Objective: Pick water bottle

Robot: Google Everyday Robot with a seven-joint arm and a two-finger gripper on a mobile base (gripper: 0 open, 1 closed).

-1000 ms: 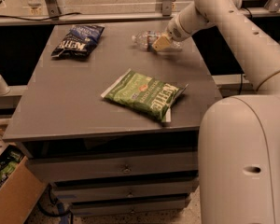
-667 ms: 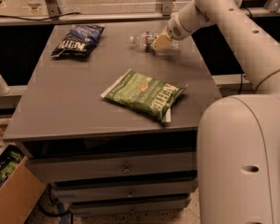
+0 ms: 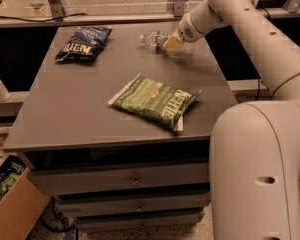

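The water bottle (image 3: 153, 39) is a small clear plastic bottle lying on its side at the far right of the grey table (image 3: 80, 104), cap end pointing left. My gripper (image 3: 172, 43) is low over the bottle's right half at the far edge of the table, and hides that part of it. The white arm (image 3: 250, 29) reaches in from the right.
A green chip bag (image 3: 154, 101) lies flat in the middle right of the table. A dark blue chip bag (image 3: 83, 43) lies at the far left. A cardboard box (image 3: 10, 204) stands on the floor at the lower left. Drawers are under the table top.
The gripper has shifted slightly at the bottle. The bottle and both bags lie where they were.
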